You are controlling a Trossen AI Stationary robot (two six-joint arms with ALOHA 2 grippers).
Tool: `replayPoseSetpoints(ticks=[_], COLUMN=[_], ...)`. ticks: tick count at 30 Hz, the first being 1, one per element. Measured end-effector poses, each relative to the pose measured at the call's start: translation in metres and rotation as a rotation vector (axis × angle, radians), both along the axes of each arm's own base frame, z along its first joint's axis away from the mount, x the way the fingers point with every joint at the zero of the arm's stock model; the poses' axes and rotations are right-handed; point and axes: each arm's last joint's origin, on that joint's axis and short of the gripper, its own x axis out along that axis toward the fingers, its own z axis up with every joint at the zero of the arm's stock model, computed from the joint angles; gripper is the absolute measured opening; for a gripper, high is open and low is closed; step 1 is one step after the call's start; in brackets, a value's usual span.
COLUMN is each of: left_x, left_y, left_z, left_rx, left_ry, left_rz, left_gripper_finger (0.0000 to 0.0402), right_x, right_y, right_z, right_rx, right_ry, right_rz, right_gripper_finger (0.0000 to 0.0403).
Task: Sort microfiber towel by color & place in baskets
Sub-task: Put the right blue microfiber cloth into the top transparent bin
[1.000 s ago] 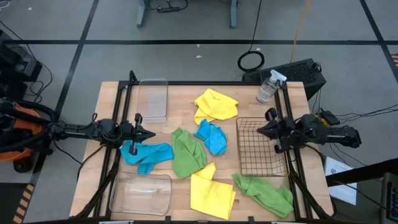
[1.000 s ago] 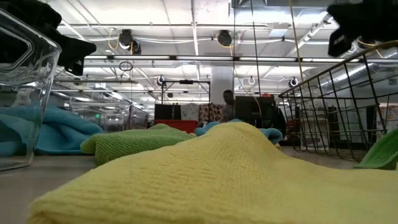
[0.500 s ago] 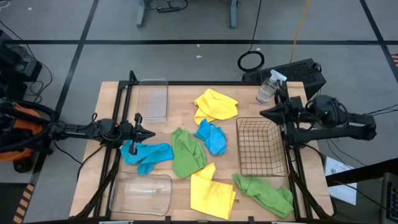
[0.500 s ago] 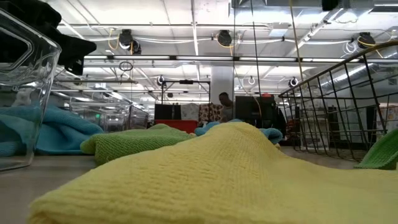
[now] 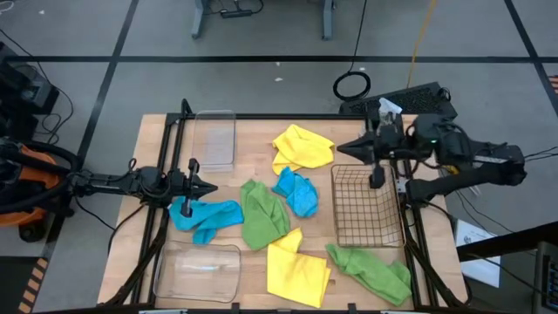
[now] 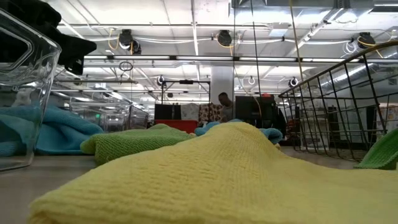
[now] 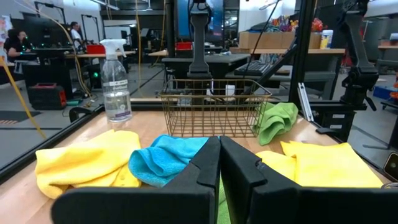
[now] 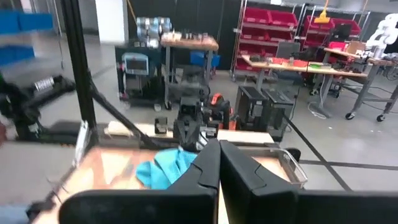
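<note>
Six microfiber towels lie loose on the wooden table: yellow (image 5: 302, 146), blue (image 5: 296, 192), green (image 5: 263, 214), blue (image 5: 207, 216), yellow (image 5: 296, 272) and green (image 5: 370, 270). A clear tub (image 5: 215, 139) stands at the far left, another clear tub (image 5: 199, 270) at the near left, and a wire basket (image 5: 366, 207) at the right. My left gripper (image 5: 212, 187) is shut, level, above the left blue towel's far edge (image 7: 219, 149). My right gripper (image 5: 342, 148) is shut, raised above the wire basket's far left corner (image 8: 219, 152). Neither holds anything.
A clear spray bottle (image 5: 375, 126) stands at the far right corner, partly behind my right arm. Dark frame rails run along the table's left (image 5: 166, 174) and right (image 5: 410, 235) sides. In the low view the near yellow towel (image 6: 217, 174) fills the foreground.
My right gripper has risen further from above the wire basket and swung toward the far edge and the table's middle, staying shut. It has gone up out of the low view. The towels and baskets have kept their places.
</note>
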Motion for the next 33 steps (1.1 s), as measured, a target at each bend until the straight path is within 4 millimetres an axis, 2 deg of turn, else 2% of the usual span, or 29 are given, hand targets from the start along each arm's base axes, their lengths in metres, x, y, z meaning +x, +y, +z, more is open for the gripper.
replayPoseSetpoints(ticks=[10,21,24,27,33], left_x=[0.0,-0.001,-0.004,-0.01,-0.029], left_y=[0.0,0.005,0.005,0.009,0.015], left_z=[-0.001,0.004,0.019,0.037,0.089], left_rx=[-0.072,-0.138,-0.145,-0.114,0.01], left_ry=[0.011,-0.006,-0.049,-0.095,-0.142], left_rz=[0.0,0.159,0.164,0.263,0.457], left_gripper_finger=[0.0017,0.0017,0.0017,0.0017,0.0017], right_x=[0.037,0.054,0.058,0.063,0.073], right_y=[0.0,-0.001,-0.001,-0.001,-0.001], right_z=[-0.029,-0.05,-0.053,-0.057,-0.068], right_rx=[-0.011,-0.002,-0.002,-0.001,0.001], right_ry=[0.186,0.324,0.34,0.36,0.414], right_rz=[0.006,0.006,0.006,0.007,0.006], right_gripper_finger=[0.0,0.0,0.0,0.0,0.0])
